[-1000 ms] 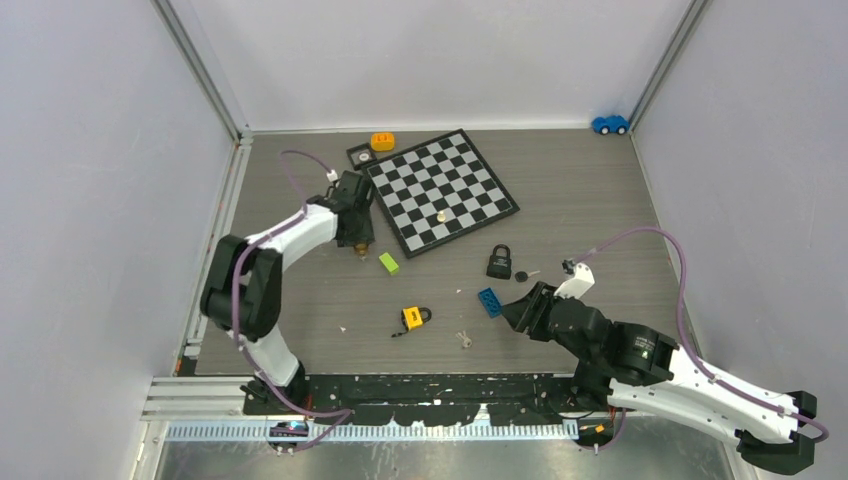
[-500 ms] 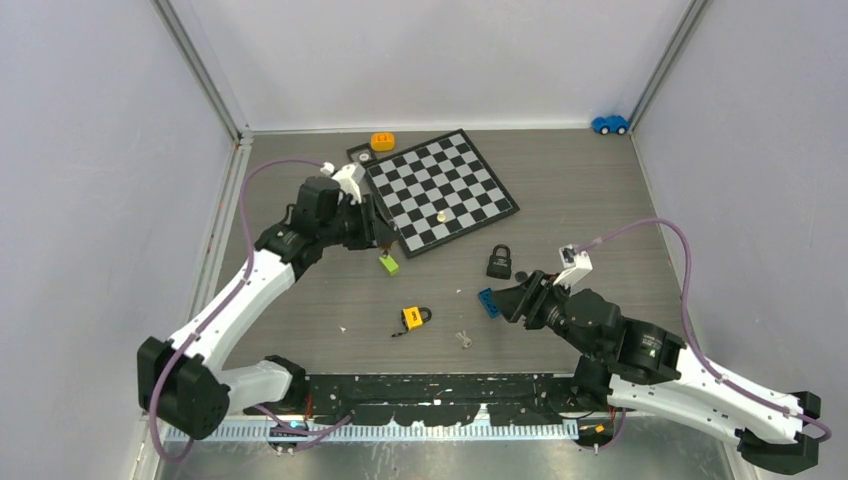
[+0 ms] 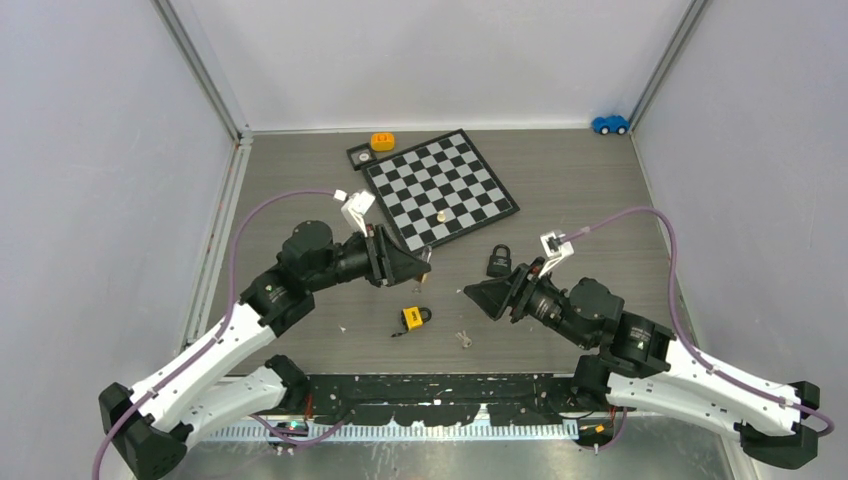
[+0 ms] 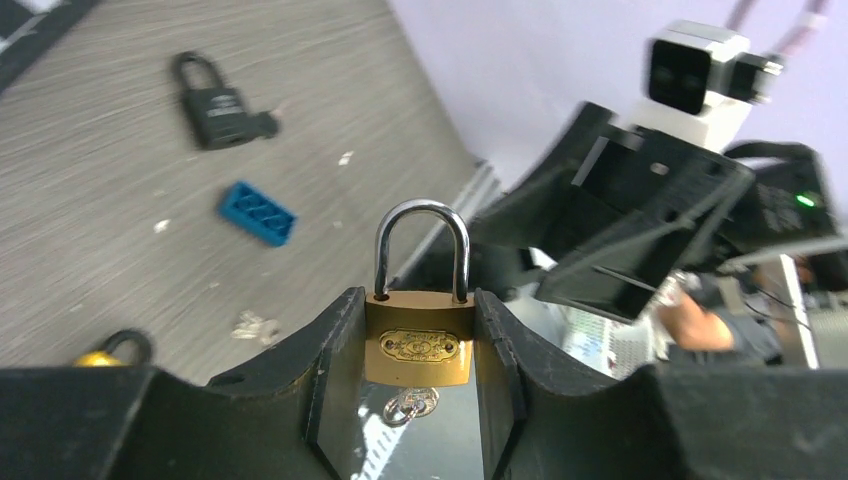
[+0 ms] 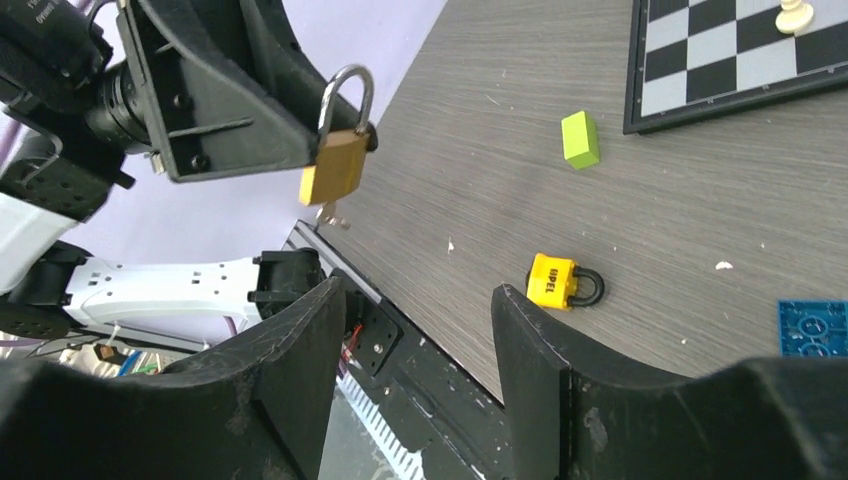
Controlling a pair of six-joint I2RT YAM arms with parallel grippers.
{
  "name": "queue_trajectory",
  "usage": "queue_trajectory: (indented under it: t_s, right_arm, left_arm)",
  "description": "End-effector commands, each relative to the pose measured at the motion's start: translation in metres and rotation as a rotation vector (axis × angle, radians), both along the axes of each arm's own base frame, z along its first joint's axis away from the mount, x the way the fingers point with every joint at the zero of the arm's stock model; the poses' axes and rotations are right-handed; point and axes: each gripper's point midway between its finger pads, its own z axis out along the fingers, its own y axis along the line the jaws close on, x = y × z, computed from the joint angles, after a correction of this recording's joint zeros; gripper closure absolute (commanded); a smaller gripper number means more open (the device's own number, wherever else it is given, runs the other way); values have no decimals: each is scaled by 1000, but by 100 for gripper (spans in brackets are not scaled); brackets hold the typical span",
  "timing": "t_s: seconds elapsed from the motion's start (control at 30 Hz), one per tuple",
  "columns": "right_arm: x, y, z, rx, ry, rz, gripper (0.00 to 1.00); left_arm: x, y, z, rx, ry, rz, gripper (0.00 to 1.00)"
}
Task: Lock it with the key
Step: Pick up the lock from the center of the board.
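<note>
My left gripper (image 3: 424,262) is shut on a brass padlock (image 4: 418,340) and holds it above the table, shackle pointing up. Both shackle legs meet the body. A small silvery key (image 4: 410,405) sticks out of the padlock's underside. The right wrist view shows the same padlock (image 5: 335,165) with the key (image 5: 330,213) hanging below it. My right gripper (image 3: 470,292) is open and empty (image 5: 415,300). It faces the left gripper a short way to its right, apart from the padlock.
On the table lie a black padlock (image 3: 499,262), a yellow padlock (image 3: 412,317), a loose bunch of keys (image 3: 463,339), a blue brick (image 4: 258,212) and a green block (image 5: 579,139). A chessboard (image 3: 440,190) lies behind; a blue toy car (image 3: 609,124) sits far right.
My left arm has swung from beside the chessboard toward the middle, carrying the brass padlock up off the table. My right gripper has moved left and up to face it.
</note>
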Motion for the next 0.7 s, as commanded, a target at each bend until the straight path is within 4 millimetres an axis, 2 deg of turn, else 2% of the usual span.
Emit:
queue_trajectory:
  t_s: [0.0,0.17,0.27,0.33,0.53,0.67]
  right_arm:
    - [2,-1,54,136,-84,-9,38]
    - [-4,-1,67,186,-88,16,37]
    - [-8,-1,70,171,-95,41,37]
    - [-12,0,71,151,-89,64,36]
    - [-19,1,82,140,-18,87,35]
    - [-15,-3,86,137,88,32,36]
  left_arm:
    - [-40,-18,60,-231,-133,-236,100]
    - [-91,-24,73,-366,-158,-525,100]
    - [-111,-22,89,-469,-178,-634,100]
    - [-120,-23,93,-492,-188,-681,100]
    - [-119,-29,83,-470,-184,-698,100]
    - [-108,-36,61,-360,-173,-658,100]
